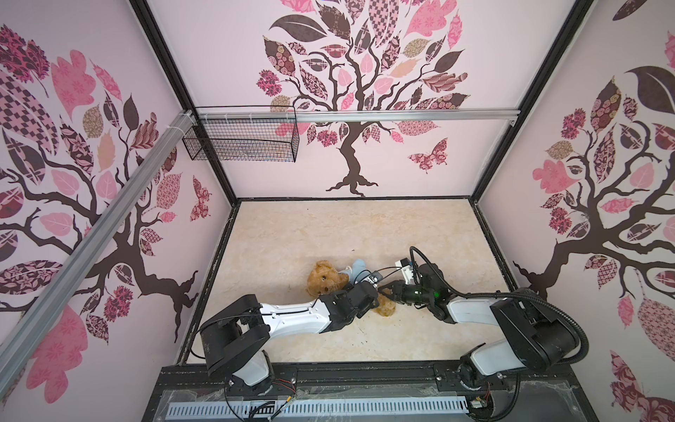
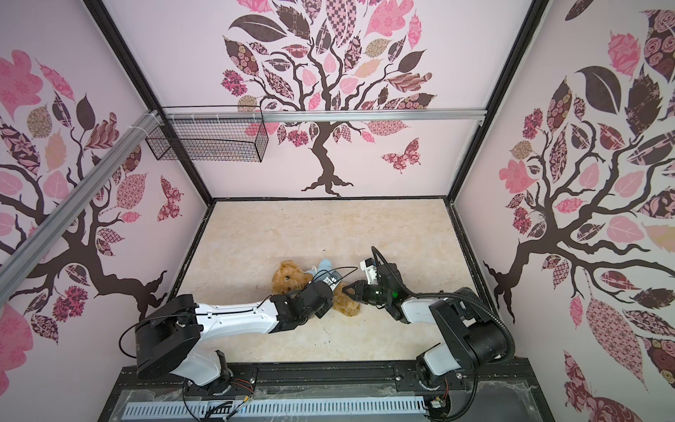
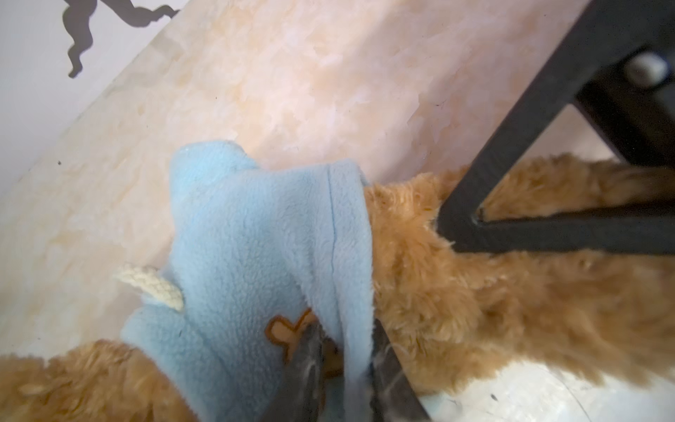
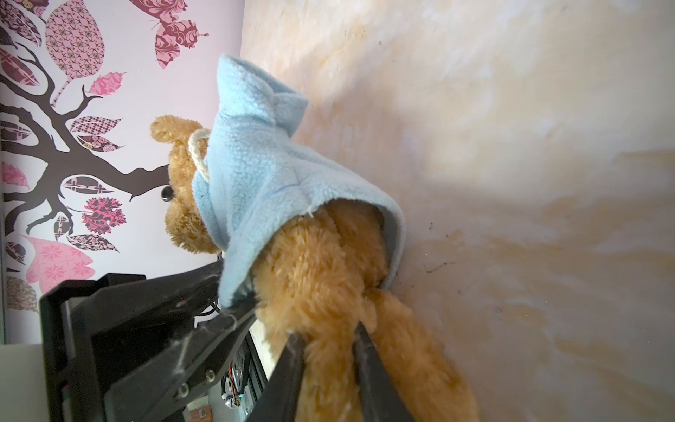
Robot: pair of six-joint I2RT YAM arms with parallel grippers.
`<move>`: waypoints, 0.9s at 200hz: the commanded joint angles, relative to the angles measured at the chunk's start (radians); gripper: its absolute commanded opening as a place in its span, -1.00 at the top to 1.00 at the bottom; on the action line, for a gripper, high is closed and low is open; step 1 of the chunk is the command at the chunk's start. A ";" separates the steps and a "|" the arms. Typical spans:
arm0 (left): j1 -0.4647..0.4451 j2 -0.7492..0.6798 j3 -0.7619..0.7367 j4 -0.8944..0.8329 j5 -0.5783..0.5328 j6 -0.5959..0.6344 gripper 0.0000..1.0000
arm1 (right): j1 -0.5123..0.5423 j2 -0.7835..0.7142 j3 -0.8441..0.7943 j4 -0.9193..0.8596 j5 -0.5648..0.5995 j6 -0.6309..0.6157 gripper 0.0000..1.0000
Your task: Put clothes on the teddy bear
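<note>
Left gripper (image 3: 345,329) is pinching the shirt (image 3: 255,237) hem between its tips; right gripper (image 4: 327,332) is clamping the bear (image 4: 321,277) by a leg. Shirt is covering only the chest, so tugging it down is probably what is remaining.

A black wire basket (image 1: 241,146) hangs from the aluminium rail (image 1: 401,115).

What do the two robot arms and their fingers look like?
Both arms have white links between bulky black joints. The left arm carries thin black cables; the right arm a ribbed black hose and a small green light. The fingers are slim, dark, scuffed bars.
</note>
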 commanded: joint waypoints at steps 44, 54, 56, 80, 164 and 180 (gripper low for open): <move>0.073 -0.138 -0.067 0.057 0.188 0.050 1.00 | 0.183 -0.216 -0.114 0.041 0.184 0.023 0.32; 0.084 -0.168 -0.083 0.053 0.226 0.064 1.00 | 0.193 -0.270 -0.121 0.010 0.221 -0.023 0.21; 0.086 -0.174 -0.086 0.052 0.233 0.066 1.00 | 0.193 -0.281 -0.121 0.001 0.228 -0.037 0.19; 0.111 -0.233 -0.113 0.050 0.292 0.058 1.00 | 0.194 -0.416 -0.106 -0.155 0.358 -0.241 -0.02; 0.117 -0.200 -0.069 0.009 0.378 -0.055 1.00 | 0.265 -0.456 -0.123 -0.114 0.553 -0.498 -0.53; 0.117 -0.192 -0.067 0.013 0.399 -0.065 1.00 | 0.289 -0.424 -0.129 -0.087 0.576 -0.497 -0.60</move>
